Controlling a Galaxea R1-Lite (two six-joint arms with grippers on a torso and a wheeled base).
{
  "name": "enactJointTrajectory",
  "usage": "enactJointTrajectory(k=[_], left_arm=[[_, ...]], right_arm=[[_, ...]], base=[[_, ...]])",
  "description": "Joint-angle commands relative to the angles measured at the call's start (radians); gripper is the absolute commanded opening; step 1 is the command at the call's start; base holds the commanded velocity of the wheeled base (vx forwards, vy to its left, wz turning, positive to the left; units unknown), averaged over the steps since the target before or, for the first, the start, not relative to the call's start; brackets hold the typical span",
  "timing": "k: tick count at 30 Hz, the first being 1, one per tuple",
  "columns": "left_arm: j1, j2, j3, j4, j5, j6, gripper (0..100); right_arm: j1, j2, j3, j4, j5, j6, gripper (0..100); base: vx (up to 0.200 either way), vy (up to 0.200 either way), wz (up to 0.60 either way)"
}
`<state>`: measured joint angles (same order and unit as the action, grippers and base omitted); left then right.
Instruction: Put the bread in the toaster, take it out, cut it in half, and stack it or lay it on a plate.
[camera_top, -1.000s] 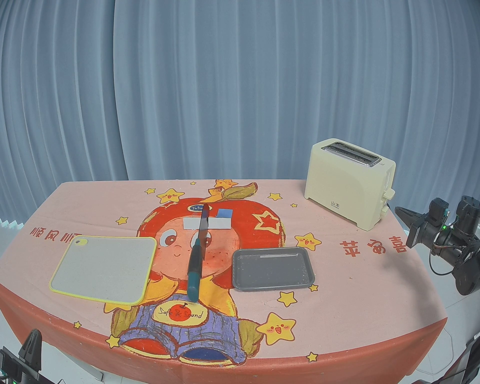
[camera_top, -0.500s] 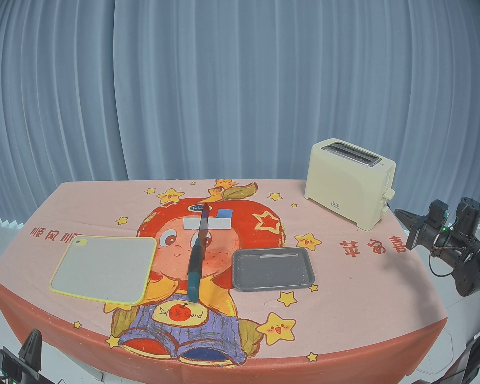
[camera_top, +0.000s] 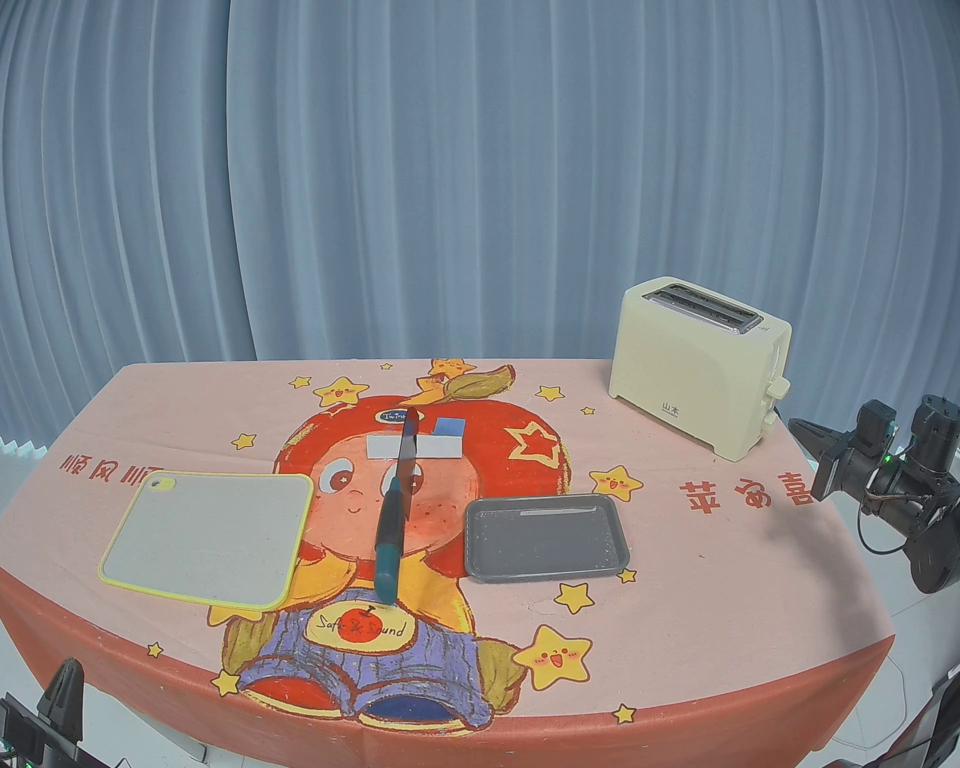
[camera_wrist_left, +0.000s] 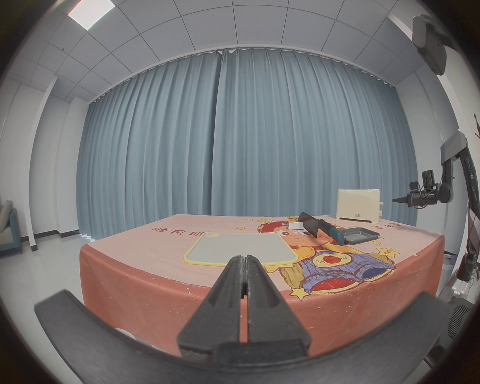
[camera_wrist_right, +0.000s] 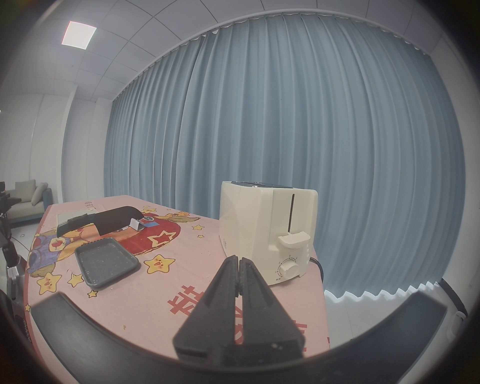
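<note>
- The toaster (camera_top: 700, 370) stands at the table's (camera_top: 700, 600) far right corner; whether bread is inside cannot be told.
- The right gripper (camera_wrist_right: 239, 265), fingers together, hovers off the right edge, facing the lever (camera_wrist_right: 294, 239).
- It should probably meet the lever squarely and move along its slot.
- The left gripper (camera_wrist_left: 245, 262), fingers likewise together, hangs off the front left corner.

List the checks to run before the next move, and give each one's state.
1. Right gripper shut, empty, facing toaster: ok.
2. Left gripper shut, empty, short of the board: ok.
3. Bread in toaster slots: cannot tell.
4. Knife lies between board and plate, untouched: ok.
5. Plate holds nothing: ok.
</note>
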<state>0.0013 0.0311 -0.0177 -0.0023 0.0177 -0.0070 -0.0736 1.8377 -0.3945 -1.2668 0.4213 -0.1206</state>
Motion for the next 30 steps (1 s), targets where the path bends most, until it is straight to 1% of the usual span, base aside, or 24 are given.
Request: enactJointTrajectory(k=[1,30], left_arm=[[0.000,0.001,0.018,-0.001,0.001,-0.001,0],[0.000,0.001,0.018,-0.001,0.001,-0.001,0]], right_arm=[[-0.002,0.000,0.000,0.000,0.001,-0.001,0],[-0.002,0.002,0.017,0.000,0.001,-0.004,0]], base=[[0.000,0.000,0.00],[0.000,0.000,0.00]])
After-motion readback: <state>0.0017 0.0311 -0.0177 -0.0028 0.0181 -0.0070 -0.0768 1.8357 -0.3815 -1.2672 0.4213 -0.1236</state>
